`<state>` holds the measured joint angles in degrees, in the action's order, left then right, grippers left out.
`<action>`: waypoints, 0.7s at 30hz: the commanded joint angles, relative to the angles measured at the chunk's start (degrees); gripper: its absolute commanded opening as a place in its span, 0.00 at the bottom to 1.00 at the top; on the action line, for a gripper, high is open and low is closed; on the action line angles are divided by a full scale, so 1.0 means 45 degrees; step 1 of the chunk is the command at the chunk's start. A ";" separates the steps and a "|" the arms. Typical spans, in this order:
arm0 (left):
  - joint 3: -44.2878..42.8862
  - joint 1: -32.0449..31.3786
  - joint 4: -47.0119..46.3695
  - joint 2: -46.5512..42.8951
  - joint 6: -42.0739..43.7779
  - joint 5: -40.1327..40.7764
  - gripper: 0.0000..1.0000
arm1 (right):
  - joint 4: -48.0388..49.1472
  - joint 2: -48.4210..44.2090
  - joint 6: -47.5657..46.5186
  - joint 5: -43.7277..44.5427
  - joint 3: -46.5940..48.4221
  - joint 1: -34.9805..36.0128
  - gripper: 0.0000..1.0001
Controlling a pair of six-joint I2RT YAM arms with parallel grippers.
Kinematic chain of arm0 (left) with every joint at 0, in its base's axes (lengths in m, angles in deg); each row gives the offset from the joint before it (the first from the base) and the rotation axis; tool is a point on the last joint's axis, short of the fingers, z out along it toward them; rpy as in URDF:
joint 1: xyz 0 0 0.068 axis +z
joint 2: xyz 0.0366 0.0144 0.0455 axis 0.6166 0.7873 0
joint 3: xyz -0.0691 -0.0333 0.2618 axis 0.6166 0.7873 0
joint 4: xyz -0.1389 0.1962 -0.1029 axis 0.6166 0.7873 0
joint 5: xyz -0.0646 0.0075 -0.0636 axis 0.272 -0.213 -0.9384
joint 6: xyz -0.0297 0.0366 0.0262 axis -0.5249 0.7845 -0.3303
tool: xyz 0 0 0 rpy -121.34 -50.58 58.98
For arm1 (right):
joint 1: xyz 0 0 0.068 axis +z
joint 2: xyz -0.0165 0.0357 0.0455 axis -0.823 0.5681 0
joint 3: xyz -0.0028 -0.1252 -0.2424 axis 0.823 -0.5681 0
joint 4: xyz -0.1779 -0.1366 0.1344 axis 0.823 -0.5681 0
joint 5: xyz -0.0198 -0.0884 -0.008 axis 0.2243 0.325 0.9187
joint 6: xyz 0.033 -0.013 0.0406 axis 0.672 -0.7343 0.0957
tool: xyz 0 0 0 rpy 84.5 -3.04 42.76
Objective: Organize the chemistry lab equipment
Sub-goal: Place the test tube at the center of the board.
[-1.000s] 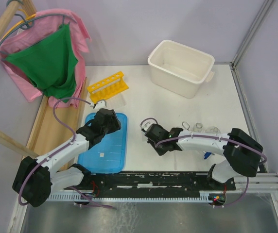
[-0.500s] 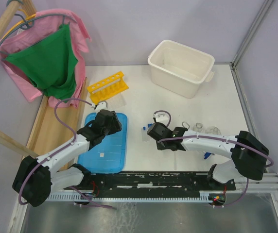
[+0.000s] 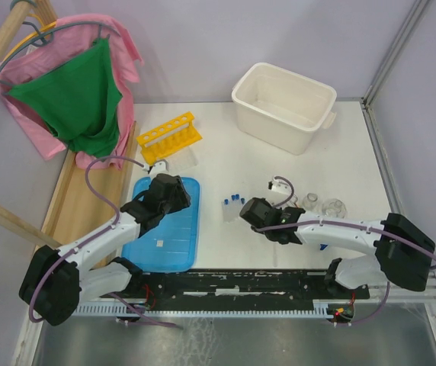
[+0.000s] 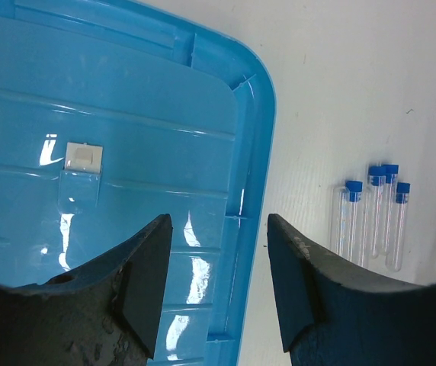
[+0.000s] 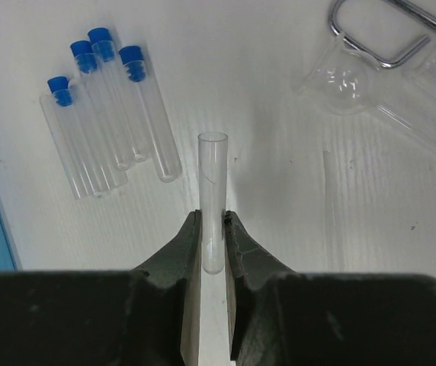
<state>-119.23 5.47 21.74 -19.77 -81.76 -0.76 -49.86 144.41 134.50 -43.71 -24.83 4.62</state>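
**Bare tube pinched, rack yet to be filled**

Pressed together, at the right pincer (image 5: 213, 223), on the rounded lower end of an uncapped clear tube (image 5: 213, 164), with the open mouth away from the fingers and most of the length free. Cannot tell from the wrist view whether lifted off the tabletop (image 5: 279, 191) or resting on it. Likely light, stiff, slick-walled and breakable. Better gripped gently nearer the middle than hard at the very end, and kept from knocking into anything.

Lying side by side and touching, between the held tube and the blue lid (image 3: 165, 236): four blue-capped tubes (image 5: 107, 114), just apart from the held one. Probably the same handling, with the cap end as a less slippery spot to take. Farther from the blue lid, past the held tube: a small glass flask (image 5: 347, 80), fragile and apt to roll.

Spread wide and holding nothing, at the left pincer (image 4: 218, 229), hovering over the blue lid's edge nearest the capped tubes. Beyond the blue lid's far end: the yellow tube rack (image 3: 170, 136), seemingly unfilled and well apart from the tubes. Judged early in the job, with tubes to be carried across to that rack one at a time
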 commanded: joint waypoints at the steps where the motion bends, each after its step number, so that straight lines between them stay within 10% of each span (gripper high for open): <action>1: 0.0020 -0.0048 -0.0565 -0.0249 -0.0020 -0.0014 0.60 | 0.0966 -0.0688 0.2776 0.1077 -0.0800 0.0052 0.04; 21: 0.0156 -0.0063 -0.0537 -0.0508 -0.0114 -0.0063 0.60 | 0.1923 0.1415 0.4635 0.0587 0.0226 0.0335 0.15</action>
<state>-118.53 5.42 21.70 -20.62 -81.78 -0.97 -42.45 149.53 152.58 -41.48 -26.12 5.74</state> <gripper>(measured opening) 0.604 0.199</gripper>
